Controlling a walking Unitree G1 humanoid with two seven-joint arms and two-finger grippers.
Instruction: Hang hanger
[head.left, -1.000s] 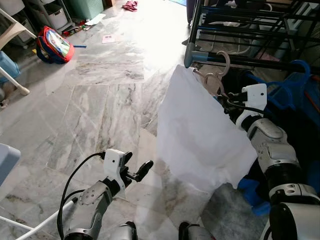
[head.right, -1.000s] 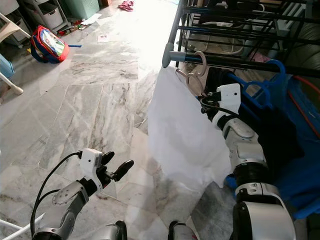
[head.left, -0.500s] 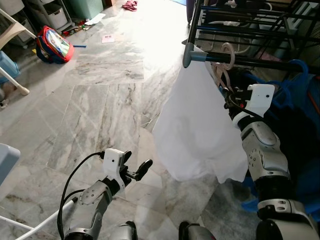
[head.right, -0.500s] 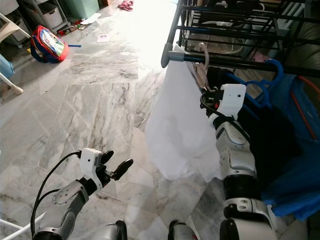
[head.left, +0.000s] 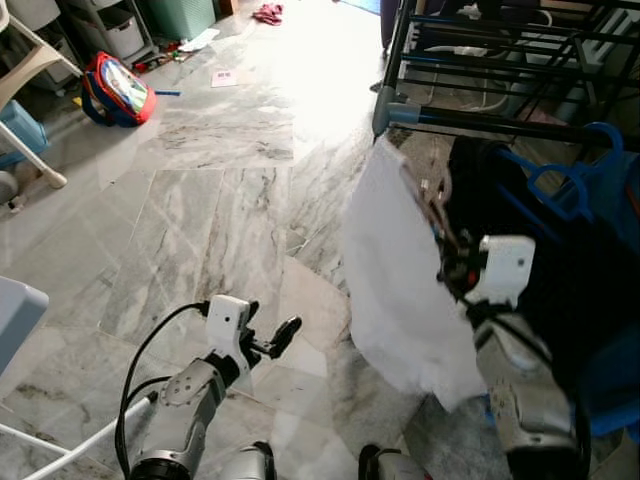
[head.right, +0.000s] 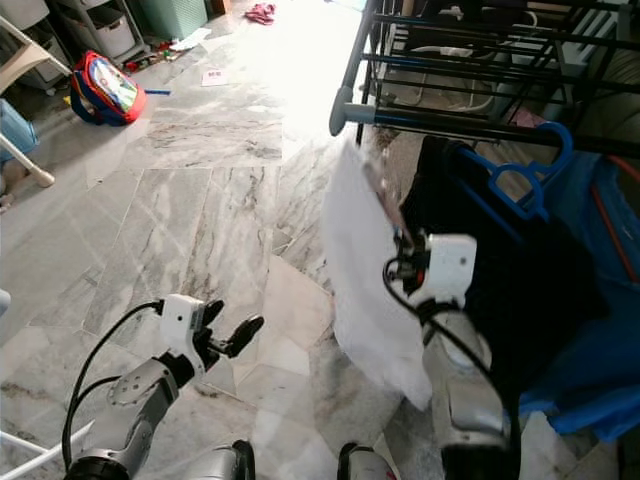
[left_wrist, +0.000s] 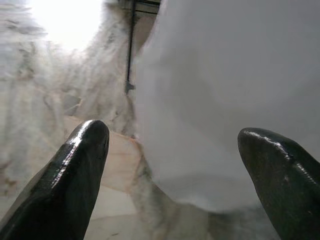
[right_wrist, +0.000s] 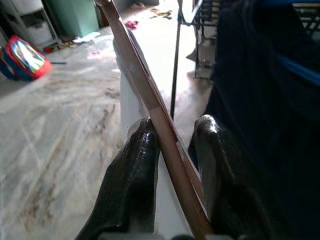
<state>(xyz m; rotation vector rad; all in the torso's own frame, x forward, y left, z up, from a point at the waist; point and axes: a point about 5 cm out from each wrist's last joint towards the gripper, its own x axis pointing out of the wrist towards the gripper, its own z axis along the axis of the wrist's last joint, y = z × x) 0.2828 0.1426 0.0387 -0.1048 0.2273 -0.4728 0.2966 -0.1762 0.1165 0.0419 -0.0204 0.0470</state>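
A wooden hanger (head.left: 434, 207) carries a white garment (head.left: 392, 290) that drapes down over the marble floor. My right gripper (head.left: 448, 264) is shut on the hanger's sloping arm (right_wrist: 150, 105), with the black fingers (right_wrist: 135, 155) pressed on both sides of it. The hanger's hook is below and in front of the black rack rail (head.left: 490, 123), apart from it. My left gripper (head.left: 272, 336) is low on the left, open, with nothing between its fingers (left_wrist: 75, 165); the white garment (left_wrist: 225, 90) hangs ahead of it.
A blue hanger (head.left: 582, 165) and dark clothes (head.left: 520, 235) hang on the rack to the right. A red backpack (head.left: 118, 88) lies at the far left, near a white chair leg (head.left: 32, 160). Marble floor (head.left: 220, 200) stretches open to the left.
The hanger with the white garment has dropped from the rack rail and come back toward me with the right arm. The left gripper has stayed where it was.
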